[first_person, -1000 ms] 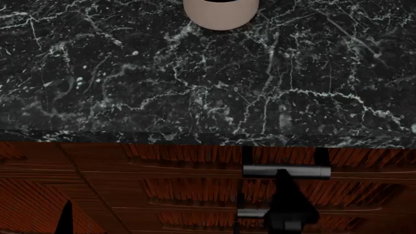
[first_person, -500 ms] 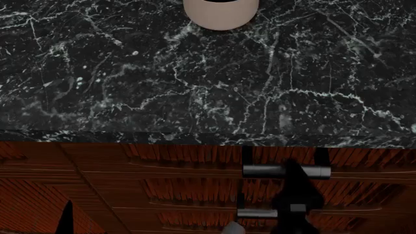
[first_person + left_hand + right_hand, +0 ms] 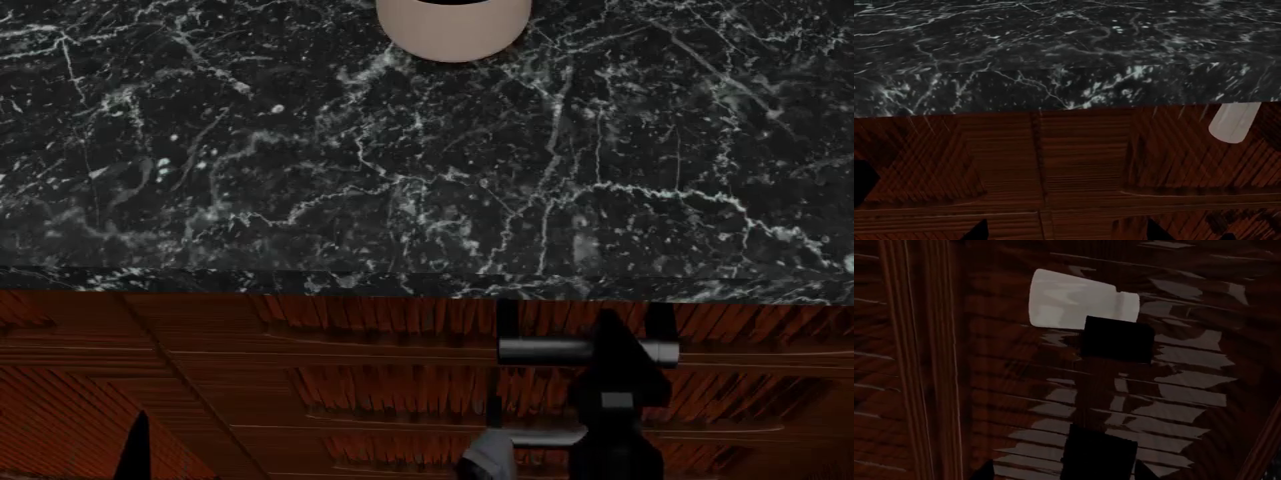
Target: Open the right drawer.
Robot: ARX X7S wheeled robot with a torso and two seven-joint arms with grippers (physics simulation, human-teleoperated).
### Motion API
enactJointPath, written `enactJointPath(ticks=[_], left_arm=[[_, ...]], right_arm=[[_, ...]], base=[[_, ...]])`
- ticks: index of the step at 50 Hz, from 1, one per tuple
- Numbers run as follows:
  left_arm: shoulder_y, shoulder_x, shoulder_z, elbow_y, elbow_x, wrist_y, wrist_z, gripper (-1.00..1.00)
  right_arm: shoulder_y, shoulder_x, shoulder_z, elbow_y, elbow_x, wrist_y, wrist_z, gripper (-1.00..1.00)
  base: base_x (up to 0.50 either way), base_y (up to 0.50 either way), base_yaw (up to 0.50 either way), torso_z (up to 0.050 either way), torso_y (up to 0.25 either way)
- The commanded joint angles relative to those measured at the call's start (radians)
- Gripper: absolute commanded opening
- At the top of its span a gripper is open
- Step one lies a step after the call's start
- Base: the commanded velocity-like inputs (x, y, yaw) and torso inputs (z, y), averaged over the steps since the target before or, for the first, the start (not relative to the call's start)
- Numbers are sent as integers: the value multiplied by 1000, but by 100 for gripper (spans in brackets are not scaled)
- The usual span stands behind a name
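Note:
The right drawer (image 3: pixel 387 320) is a reddish-brown wood front just under the counter edge, and it looks shut. Its silver bar handle (image 3: pixel 547 350) rides on two black posts. My right gripper (image 3: pixel 611 345) is a dark shape whose tip overlaps the bar's right half. In the right wrist view the handle (image 3: pixel 1077 300) and a black post (image 3: pixel 1117 339) lie ahead, and the right gripper (image 3: pixel 1064 472) is open with a second post (image 3: pixel 1097 452) between its tips. My left gripper (image 3: pixel 1065 232) is open before wood panels, holding nothing.
A black marble countertop (image 3: pixel 267 150) fills the upper head view, with a beige cup (image 3: pixel 454 25) at its far edge. A lower drawer's silver handle (image 3: pixel 527 437) sits beneath the top one. A handle end (image 3: pixel 1234 122) shows in the left wrist view.
The right gripper has risen from below the top handle until its tip crosses the bar. A pale grey arm part has come into view at the bottom. The left arm is still.

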Motion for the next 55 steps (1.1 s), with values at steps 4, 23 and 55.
enactJointPath(ticks=[4, 23, 55], left_arm=[[8, 3, -6, -11, -9, 27, 4, 100], [5, -5, -3, -6, -21, 22, -11, 100], [3, -19, 5, -12, -35, 32, -29, 100]], right_arm=[[26, -16, 0, 67, 20, -19, 27, -100], [-52, 35, -23, -87, -33, 4, -9, -100], [-210, 118, -70, -377, -170, 69, -72, -100]], base=[[3, 0, 1, 0, 0], [1, 0, 1, 0, -1], [-1, 1, 2, 0, 0]])
